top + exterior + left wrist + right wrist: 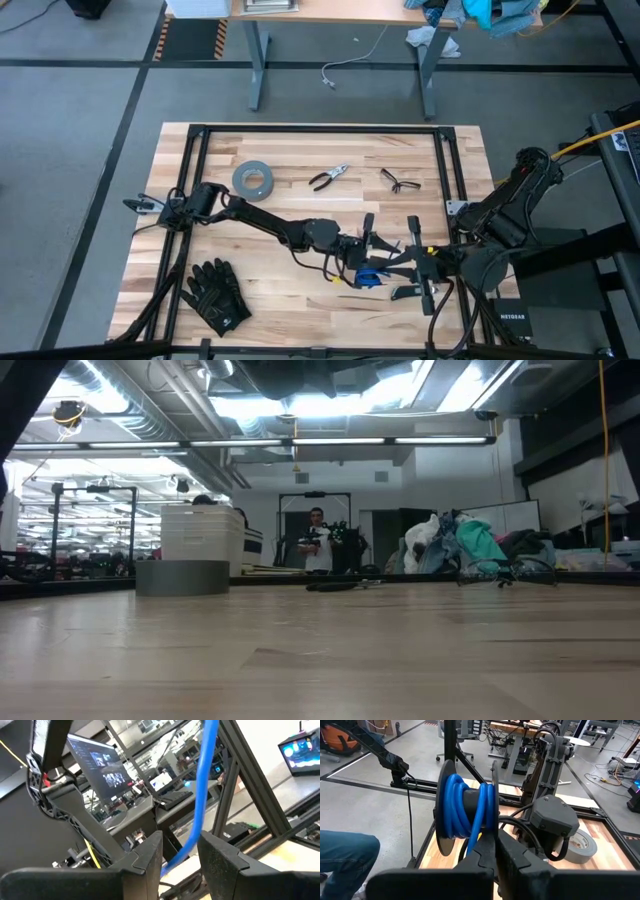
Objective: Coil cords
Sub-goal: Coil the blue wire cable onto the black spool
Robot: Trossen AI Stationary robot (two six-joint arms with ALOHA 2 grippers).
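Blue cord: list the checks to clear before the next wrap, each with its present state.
1. Blue cord runs between the left jaws: ok, they stand apart on either side of it.
2. Right jaws' hold on the cord: cannot tell; they stand closed, with the cord dropping just beside them.
3. Coil wound in tidy turns: not ok, they are bunched to one side.
4. Grey tape roll and pliers away from both arms: ok.
5. Black gloves away from the cord: ok.
6. Low view shows the work: not ok, neither cord nor arms appear.
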